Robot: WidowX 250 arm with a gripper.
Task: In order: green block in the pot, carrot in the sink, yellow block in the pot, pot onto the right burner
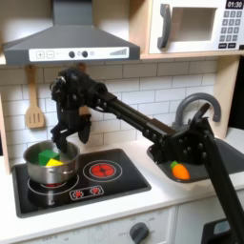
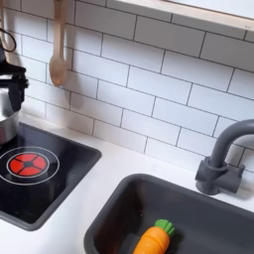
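Above the pot: pincer (image 1: 67, 136) hangs just over the rim at about 1 o'clock, fingers pointing down and spread apart
Pot (image 1: 38, 173): silver, sitting on the cooktop's ring on the first exterior view's left, hiding that ring; in the second exterior view a sliver of its wall shows, cut off by the frame edge at 9 o'clock
Green block (image 1: 45, 152): inside the pot, toward 11 o'clock, partly behind the rim
Yellow block (image 1: 54, 163): inside the pot, toward 4 o'clock of the green block, touching or just beside it; edges hard to make out
Right burner (image 1: 102, 171): red-orange segmented disc, bare, at 3 o'clock of the pot
Sink (image 2: 119, 203): dark grey basin set in the table, its near part cut off at the bottom of the second exterior view
Carrot (image 2: 153, 239): lying in the sink, green tip toward 1 o'clock, its narrow end cut off; in the first exterior view in full view just below the arm
Faucet (image 2: 220, 159): arched, at the sink's 2 o'clock corner, its arch cut off at the frame edge
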